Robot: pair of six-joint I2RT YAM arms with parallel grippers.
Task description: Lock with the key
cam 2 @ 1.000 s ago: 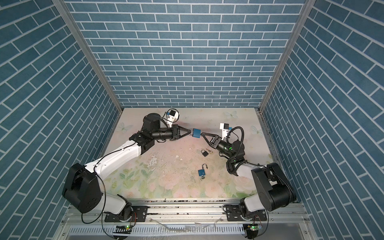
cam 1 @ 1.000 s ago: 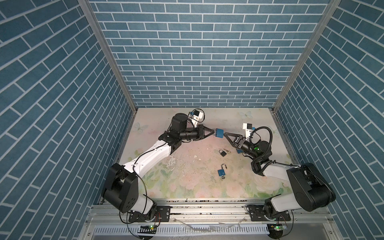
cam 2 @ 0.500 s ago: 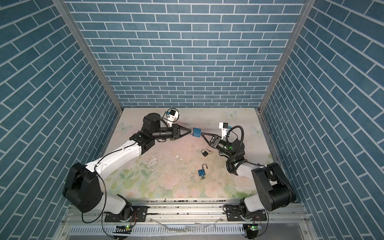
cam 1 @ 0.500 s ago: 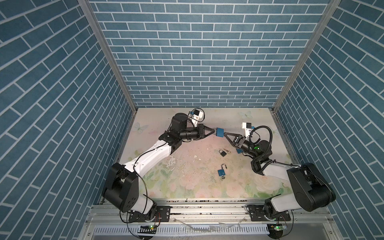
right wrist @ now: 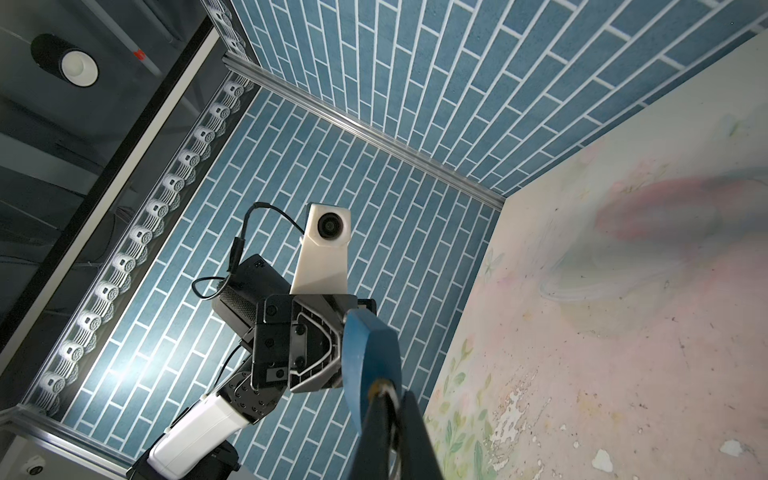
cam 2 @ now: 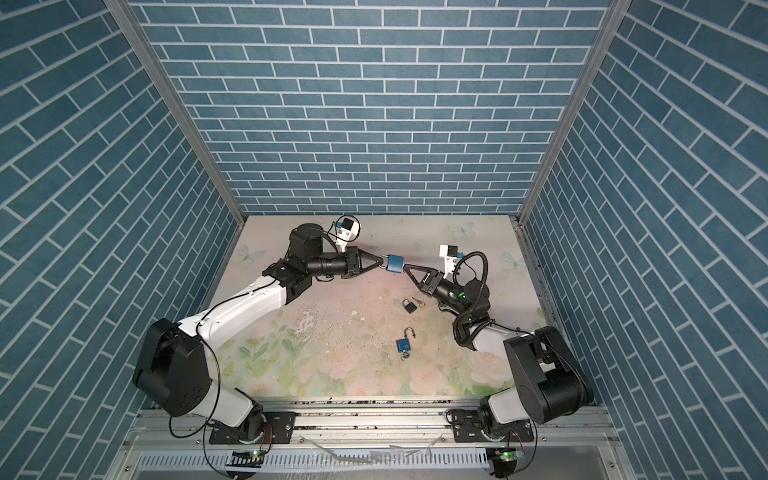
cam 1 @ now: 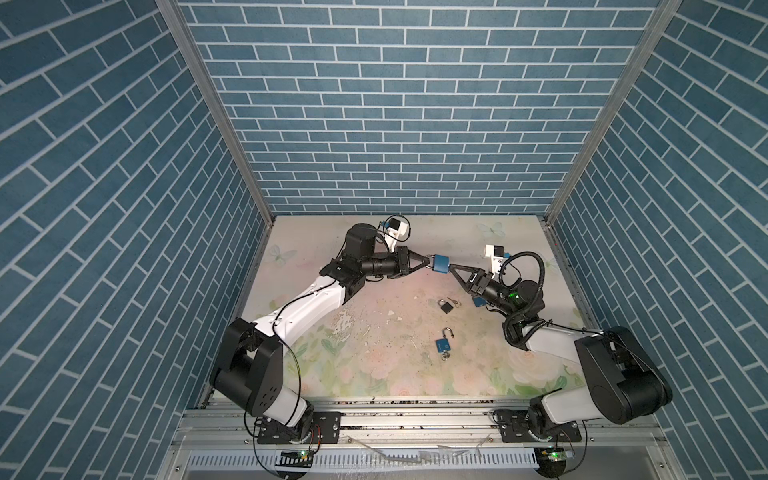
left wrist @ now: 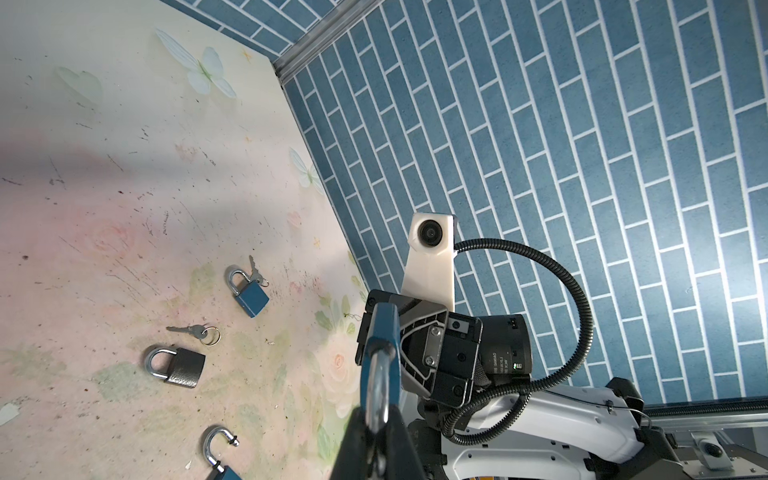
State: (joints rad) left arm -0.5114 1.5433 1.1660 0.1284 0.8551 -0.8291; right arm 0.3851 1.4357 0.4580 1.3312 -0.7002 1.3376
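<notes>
A blue padlock [cam 1: 440, 264] [cam 2: 395, 263] hangs in the air between my two arms, above the table's far middle. My left gripper [cam 1: 428, 262] [left wrist: 376, 419] is shut on its silver shackle [left wrist: 378, 386]. In the left wrist view the blue padlock body [left wrist: 380, 332] stands just past the fingertips. From the opposite side my right gripper [cam 1: 452, 266] [right wrist: 388, 399] meets the padlock's bottom face [right wrist: 370, 353]. It is shut on the key [right wrist: 383, 387], which sits at the keyhole. Only a small metal glint of the key shows between the fingers.
A dark padlock [cam 1: 446, 306] [left wrist: 176, 365] with loose keys [left wrist: 195, 331] lies on the floral table [cam 1: 374, 353]. Nearer the front lies a blue padlock with an open shackle [cam 1: 443, 345]. Another blue padlock [left wrist: 249, 291] lies under the right arm. Brick walls close three sides.
My right gripper has gone from open to shut at the padlock's bottom, on the key. The left arm and the padlock have held still.
</notes>
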